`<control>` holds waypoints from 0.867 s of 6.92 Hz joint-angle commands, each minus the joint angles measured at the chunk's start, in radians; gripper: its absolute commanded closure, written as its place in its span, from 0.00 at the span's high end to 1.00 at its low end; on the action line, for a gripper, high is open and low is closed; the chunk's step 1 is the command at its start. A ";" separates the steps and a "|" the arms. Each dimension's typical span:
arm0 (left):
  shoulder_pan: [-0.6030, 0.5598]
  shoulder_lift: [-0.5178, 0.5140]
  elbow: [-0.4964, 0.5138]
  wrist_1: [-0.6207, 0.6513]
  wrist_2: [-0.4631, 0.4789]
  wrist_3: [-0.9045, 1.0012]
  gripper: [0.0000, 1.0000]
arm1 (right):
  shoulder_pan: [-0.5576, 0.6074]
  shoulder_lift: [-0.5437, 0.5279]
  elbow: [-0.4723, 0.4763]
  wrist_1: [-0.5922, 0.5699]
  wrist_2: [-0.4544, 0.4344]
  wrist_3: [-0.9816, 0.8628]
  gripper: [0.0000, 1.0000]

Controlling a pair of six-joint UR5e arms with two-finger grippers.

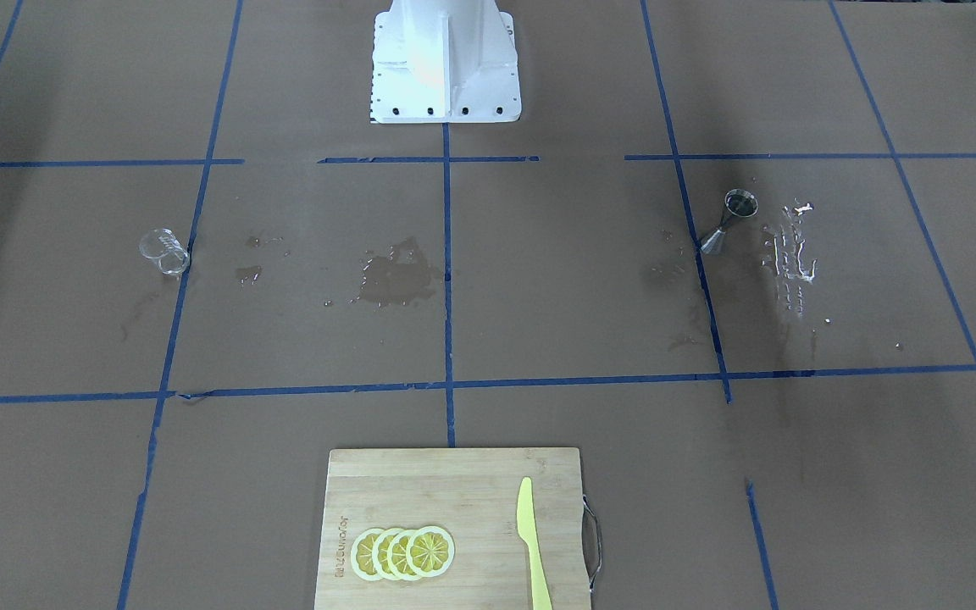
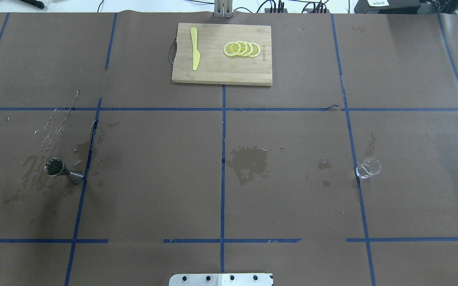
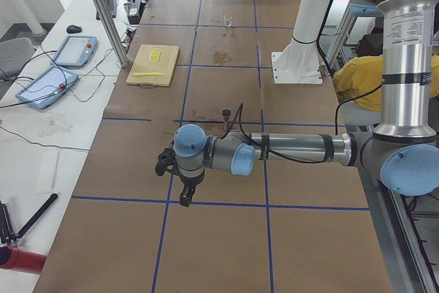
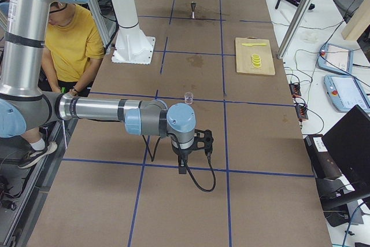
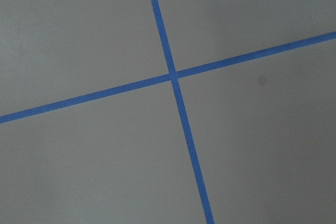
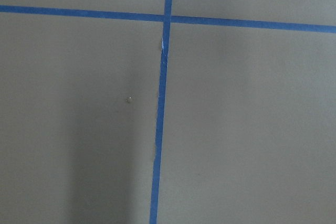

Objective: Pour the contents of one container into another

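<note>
The left hand (image 3: 184, 197) hangs fingers-down at the lower centre of the left side view. It is over the brown paper-covered desk (image 3: 127, 169), near a crossing of blue tape (image 3: 123, 200). From this far off I cannot tell whether it is released or clenched. It holds neither container, since both stand on the desk. Its wrist camera sees only paper and tape. The right hand (image 4: 182, 167) hangs the same way at the centre of the right side view, and its state cannot be told either.

Both hands are well apart from the task's things. The small double-ended steel measuring cup (image 2: 60, 170) stands at the left middle of the overhead view, just beside a tape line. The small clear glass cup (image 2: 368, 168) stands at the right middle, right at another tape line. The two cups are far from each other.

Several things could go wrong, in my judgement. Shiny droplets (image 2: 58, 123) and damp stains (image 2: 30, 167) surround the steel cup, and a dark wet patch (image 2: 249, 161) lies at the centre. Wet metal may slip in a grip. The steel cup's narrow waist leaves little margin, and a glancing touch could topple it. The glass looks light, hard to see and small-mouthed. A pour made too high or off centre would miss, and a nudge could tip it.

At the upper centre, a bamboo cutting board (image 2: 213, 73) carries yellow lemon slices (image 2: 241, 49) and a yellow plastic knife (image 2: 194, 53).
</note>
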 commanded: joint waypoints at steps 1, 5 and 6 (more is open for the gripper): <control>0.000 0.000 0.000 0.001 0.000 0.000 1.00 | 0.000 -0.003 -0.002 0.019 -0.001 0.001 1.00; 0.000 0.000 -0.001 0.000 0.000 0.000 1.00 | 0.000 -0.002 0.006 0.031 0.001 0.001 1.00; 0.000 0.000 0.000 0.000 0.002 0.000 1.00 | 0.000 -0.002 0.006 0.031 0.001 0.001 1.00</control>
